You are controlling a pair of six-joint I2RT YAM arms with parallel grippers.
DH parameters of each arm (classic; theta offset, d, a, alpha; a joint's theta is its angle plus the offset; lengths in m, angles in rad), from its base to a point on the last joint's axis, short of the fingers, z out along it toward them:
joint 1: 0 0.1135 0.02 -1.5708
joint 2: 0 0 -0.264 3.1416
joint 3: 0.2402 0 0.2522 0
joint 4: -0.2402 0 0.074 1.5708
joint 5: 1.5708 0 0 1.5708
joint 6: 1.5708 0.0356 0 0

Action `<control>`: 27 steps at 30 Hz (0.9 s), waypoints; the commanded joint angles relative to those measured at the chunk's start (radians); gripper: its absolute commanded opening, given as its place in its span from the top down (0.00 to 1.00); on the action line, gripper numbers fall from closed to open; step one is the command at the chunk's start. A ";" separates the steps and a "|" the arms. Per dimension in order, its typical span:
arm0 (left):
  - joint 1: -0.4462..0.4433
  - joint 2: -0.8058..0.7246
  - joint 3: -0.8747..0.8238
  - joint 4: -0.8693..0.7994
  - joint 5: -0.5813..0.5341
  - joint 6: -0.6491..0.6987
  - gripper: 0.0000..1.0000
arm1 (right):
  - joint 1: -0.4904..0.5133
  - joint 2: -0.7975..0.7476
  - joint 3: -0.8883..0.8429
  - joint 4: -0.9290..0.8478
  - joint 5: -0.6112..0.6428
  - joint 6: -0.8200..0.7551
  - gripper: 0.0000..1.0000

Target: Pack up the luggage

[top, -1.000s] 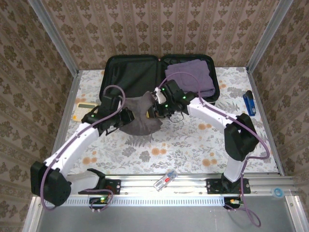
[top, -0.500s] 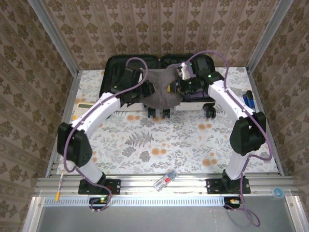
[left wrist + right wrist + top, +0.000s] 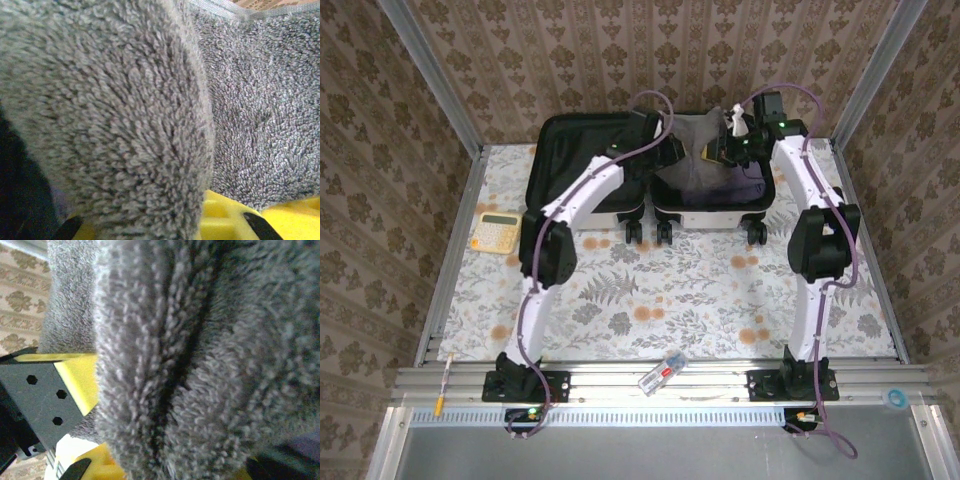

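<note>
At the far edge of the table [image 3: 650,290] the luggage [image 3: 582,165] lies open, its wheels toward the arms. Both arms reach over its right half and hold a grey towel [image 3: 698,150] stretched between them, above a purple cloth [image 3: 748,187] lying inside. Both the left tool [image 3: 668,150] and the right tool [image 3: 727,150] are pinched tight on the towel. A calculator [image 3: 498,230] sits well apart, at the table's left.
</note>
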 commanded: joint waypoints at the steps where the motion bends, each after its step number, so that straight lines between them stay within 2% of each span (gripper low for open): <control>1: -0.016 0.099 0.181 0.052 0.049 -0.033 1.00 | -0.012 0.092 0.141 -0.123 -0.095 -0.021 1.00; 5: -0.009 0.237 0.359 0.061 0.096 -0.073 1.00 | -0.047 0.206 0.306 -0.236 -0.071 -0.053 1.00; 8: -0.003 0.247 0.335 0.115 0.101 -0.061 1.00 | -0.067 0.267 0.384 -0.271 -0.044 -0.078 1.00; 13: 0.000 0.234 0.254 0.210 0.107 -0.023 0.98 | -0.104 0.314 0.402 -0.232 -0.004 -0.088 1.00; 17: -0.001 0.226 0.211 0.216 0.122 0.013 0.86 | -0.122 0.337 0.407 -0.225 0.026 -0.107 1.00; 19: 0.000 0.204 0.156 0.223 0.117 0.025 0.66 | -0.128 0.346 0.409 -0.224 0.032 -0.115 1.00; 20: 0.000 0.186 0.127 0.226 0.116 0.035 0.60 | -0.129 0.351 0.409 -0.223 0.036 -0.120 0.98; 23: 0.002 0.113 0.022 0.239 0.099 0.079 0.45 | -0.131 0.364 0.420 -0.227 0.064 -0.132 0.86; 27: 0.002 -0.019 -0.109 0.190 0.051 0.144 0.37 | -0.134 0.356 0.420 -0.206 0.085 -0.120 0.65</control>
